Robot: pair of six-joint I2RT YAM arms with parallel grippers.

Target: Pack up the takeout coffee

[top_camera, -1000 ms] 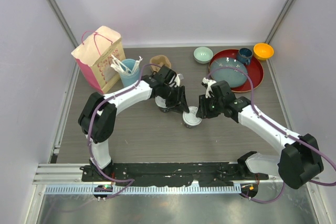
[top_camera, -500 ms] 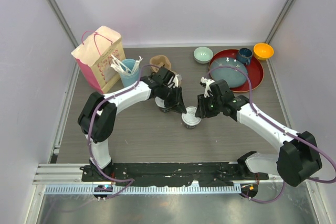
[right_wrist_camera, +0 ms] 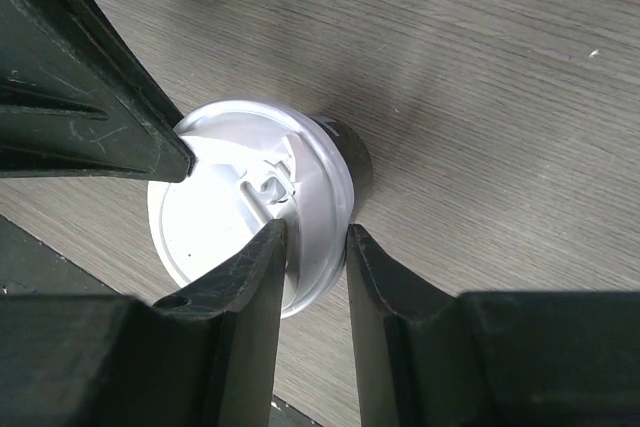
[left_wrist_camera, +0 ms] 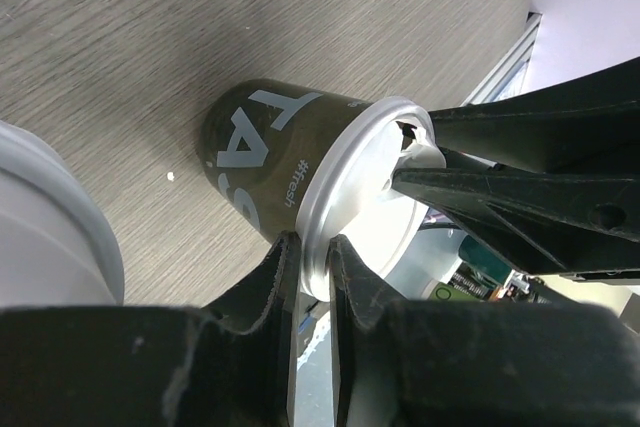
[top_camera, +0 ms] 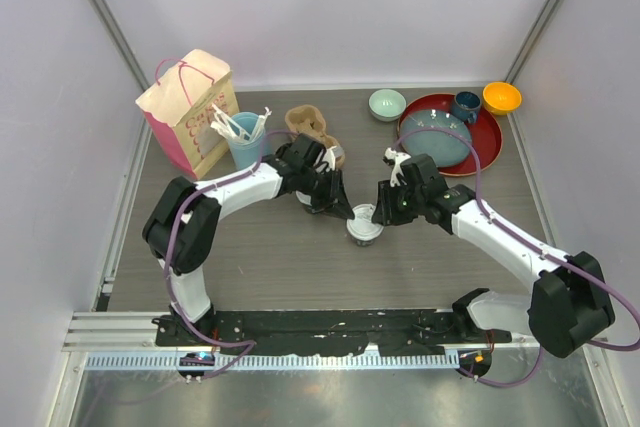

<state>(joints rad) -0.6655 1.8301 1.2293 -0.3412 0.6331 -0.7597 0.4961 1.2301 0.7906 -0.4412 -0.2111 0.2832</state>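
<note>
Now tightened, left hand [left_wrist_camera: 312,249] pinching coffee cup [left_wrist_camera: 255,152]

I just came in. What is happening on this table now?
Both arms work on one black paper cup with a white plastic lid, standing mid-table. The left gripper pinches the lid's rim; the right gripper straddles the rim opposite, grip unclear. The pink-and-beige paper bag stands at the back left; this cup is not packed yet.

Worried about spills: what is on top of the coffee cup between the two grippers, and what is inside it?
A white sip lid caps the black cup; the left gripper pinches its rim and the right gripper straddles it. The lid hides whatever is inside.
</note>
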